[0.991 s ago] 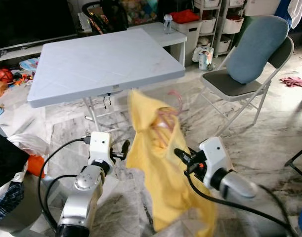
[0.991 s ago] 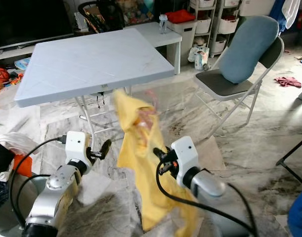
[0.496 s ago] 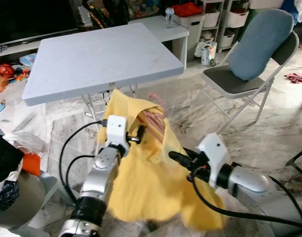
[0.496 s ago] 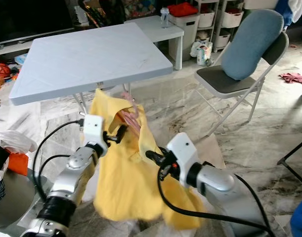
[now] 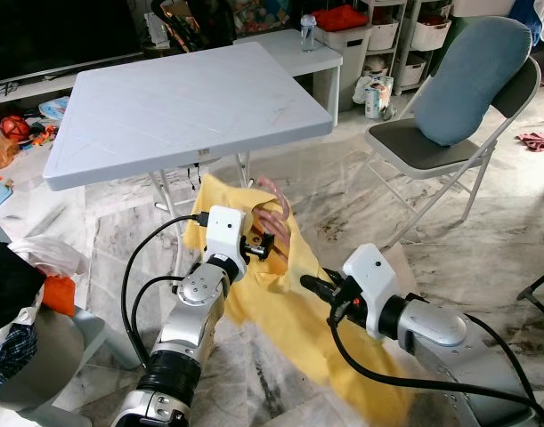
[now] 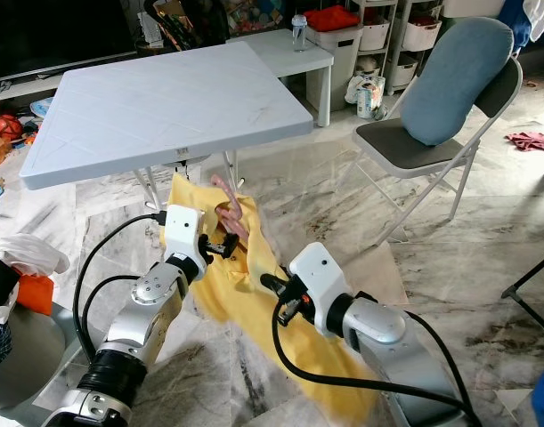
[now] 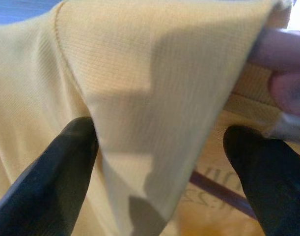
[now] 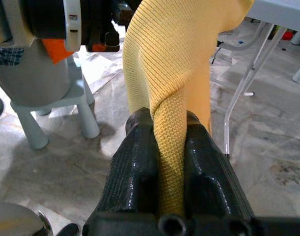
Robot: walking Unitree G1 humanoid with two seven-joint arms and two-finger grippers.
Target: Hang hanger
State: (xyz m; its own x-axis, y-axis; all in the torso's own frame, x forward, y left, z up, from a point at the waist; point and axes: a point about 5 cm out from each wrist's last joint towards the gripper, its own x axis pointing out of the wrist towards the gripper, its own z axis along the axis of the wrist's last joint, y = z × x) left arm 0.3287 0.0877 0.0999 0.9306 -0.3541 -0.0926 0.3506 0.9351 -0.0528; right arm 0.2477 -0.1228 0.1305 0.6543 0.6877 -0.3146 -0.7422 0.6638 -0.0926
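Shirt (image 5: 280,294) lowered, left tool (image 5: 264,246) reaching collar

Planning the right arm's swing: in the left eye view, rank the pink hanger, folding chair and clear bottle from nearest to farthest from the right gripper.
From the right gripper:
1. Pink hanger, just ahead, inside the yellow shirt.
2. Folding chair, ahead to the right.
3. Clear bottle, far ahead on the low white table.
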